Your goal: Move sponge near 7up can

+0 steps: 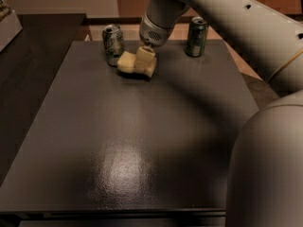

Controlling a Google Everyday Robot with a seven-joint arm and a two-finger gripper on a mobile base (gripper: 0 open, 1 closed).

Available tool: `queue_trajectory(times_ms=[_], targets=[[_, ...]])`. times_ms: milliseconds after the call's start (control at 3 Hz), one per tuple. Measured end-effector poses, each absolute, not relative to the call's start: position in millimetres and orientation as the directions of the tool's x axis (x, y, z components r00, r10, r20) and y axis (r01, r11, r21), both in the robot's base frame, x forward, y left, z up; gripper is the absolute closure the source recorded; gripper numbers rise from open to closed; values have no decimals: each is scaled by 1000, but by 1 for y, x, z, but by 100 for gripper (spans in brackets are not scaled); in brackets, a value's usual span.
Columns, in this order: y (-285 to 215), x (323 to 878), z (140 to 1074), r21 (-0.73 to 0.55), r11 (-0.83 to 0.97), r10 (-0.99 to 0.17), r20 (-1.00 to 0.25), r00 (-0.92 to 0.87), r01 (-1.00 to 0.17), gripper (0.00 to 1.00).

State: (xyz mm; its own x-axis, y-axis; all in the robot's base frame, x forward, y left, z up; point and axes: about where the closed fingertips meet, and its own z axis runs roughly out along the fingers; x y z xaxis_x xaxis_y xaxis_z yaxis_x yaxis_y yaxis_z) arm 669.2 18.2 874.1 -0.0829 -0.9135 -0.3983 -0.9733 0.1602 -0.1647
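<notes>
The pale yellow sponge (134,63) lies bent on the dark table (142,141) near its far edge, just right of the 7up can (113,43), almost touching it. The can is silver-white with green markings and stands upright. My gripper (145,54) comes down from the upper right and is opening around the sponge's right part, which bulges up between the fingers. The fingertips are mostly hidden by the foam.
A darker all-green can (196,36) stands upright at the far right of the table. My arm's large pale body (270,164) fills the lower right. A white box (8,25) sits on a dark surface at the far left.
</notes>
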Motion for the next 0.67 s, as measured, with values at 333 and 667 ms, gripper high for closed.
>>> queue_trajectory(times_ms=[333, 667], targets=[[20, 669, 872, -162, 158, -914, -397, -82, -974, 0], [20, 669, 872, -162, 158, -914, -397, -82, -974, 0]])
